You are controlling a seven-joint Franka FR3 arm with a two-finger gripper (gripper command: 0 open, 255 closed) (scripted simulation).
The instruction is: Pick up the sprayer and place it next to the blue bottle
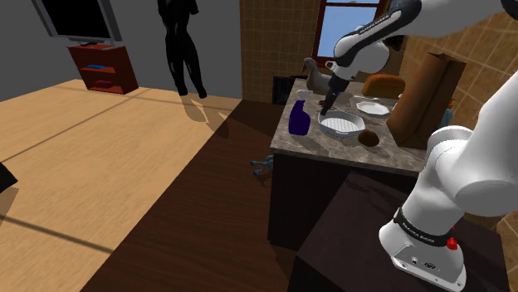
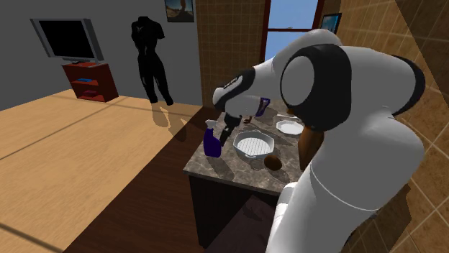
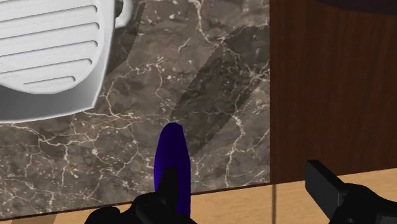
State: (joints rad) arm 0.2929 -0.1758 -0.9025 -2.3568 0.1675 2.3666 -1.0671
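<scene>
Dark violet-blue spray bottle with a paler nozzle head, the sprayer (image 1: 299, 117), standing upright on the brown-veined marble tabletop (image 1: 320, 144), close to the tabletop's edge on the shoulder view's left. Just beside it, toward that view's right, lies a white ribbed oval dish (image 1: 342, 125). A small round brown object (image 1: 368, 138) sits close to the dish's near rim. Farther back rest a white scalloped plate (image 1: 373, 106) and a brown loaf (image 1: 383, 84).

The white arm (image 1: 367, 43) reaches over the tabletop. Its black gripper (image 1: 327, 108) points downward and hangs between the sprayer and the dish, about level with the sprayer's upper part.

In the second exterior view the sprayer (image 2: 211, 141) stands at the tabletop's (image 2: 224, 167) left edge, with the gripper (image 2: 228, 134) just to its right and the dish (image 2: 254, 146) beyond.

In the wrist view the fingers (image 3: 169, 186) stand wide apart and clasp nothing. The gripper (image 3: 242, 173) looks down at the tabletop (image 3: 210, 83) edge, with wood floor beyond. The sprayer's rounded violet form (image 3: 174, 151) rises directly behind one finger and well apart from the other. Whether it touches that nearer finger cannot be told. The ribbed dish (image 3: 51, 57) lies past the sprayer, away from the edge.
</scene>
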